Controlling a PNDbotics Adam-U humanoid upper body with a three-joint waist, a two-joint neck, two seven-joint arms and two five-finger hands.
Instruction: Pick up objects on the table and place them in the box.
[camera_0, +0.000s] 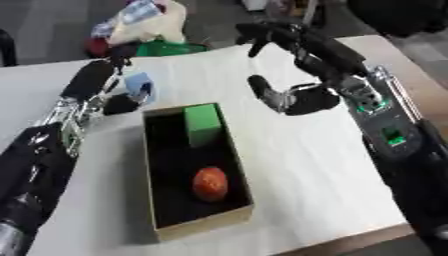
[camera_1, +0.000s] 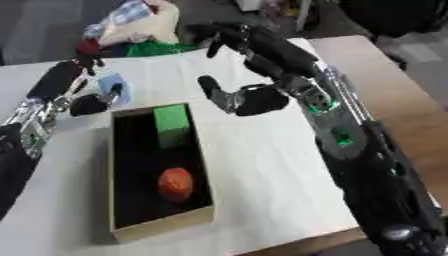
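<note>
A long box (camera_0: 197, 227) with a black inside lies in the middle of the white table (camera_0: 297, 165). In it a green block (camera_0: 202, 122) stands at the far end and a red-orange round thing (camera_0: 210, 183) lies nearer me. My left hand (camera_0: 118, 104) is just off the box's far left corner, its fingers open beside a small light-blue object (camera_0: 138, 82). My right hand (camera_0: 311, 97) hovers to the right of the box's far end, open, with its fingers stretched toward the far edge and nothing in it.
A heap of bags and cloth (camera_0: 144, 27), white, green and red, sits at the table's far edge. A wooden border (camera_0: 420, 85) runs down the table's right side. Bare white surface lies right of the box.
</note>
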